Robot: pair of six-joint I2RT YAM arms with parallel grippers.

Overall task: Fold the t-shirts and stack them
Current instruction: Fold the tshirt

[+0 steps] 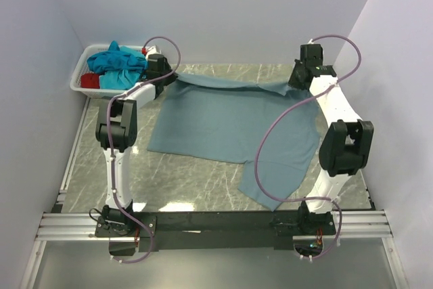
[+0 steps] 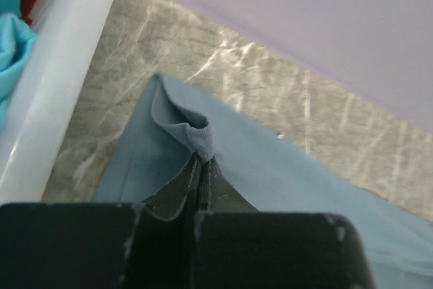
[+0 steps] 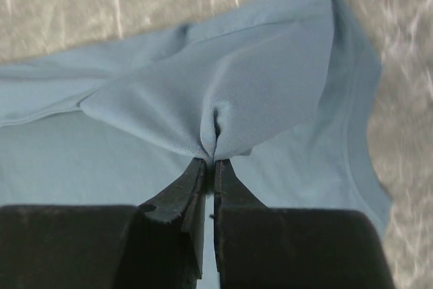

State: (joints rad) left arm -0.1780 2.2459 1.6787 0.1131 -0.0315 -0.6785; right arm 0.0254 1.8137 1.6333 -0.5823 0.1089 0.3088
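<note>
L arm [image 1: 115,167] & R arm [image 1: 333,103] look alike: white shell links, chunky black joint housings, black wrist ends, each on a black base [image 1: 116,221] w/ a bit of red wiring by the L one. A thin mauve cable [image 1: 270,141] runs in big loose loops along each arm, base to wrist. L tool [image 2: 201,165] & R tool [image 3: 209,165]: broad matte-black block body, two slim black fingers [image 3: 177,197] tapering to a tip, grey along the edges, w/ pale chips on the L body's corners.
</note>
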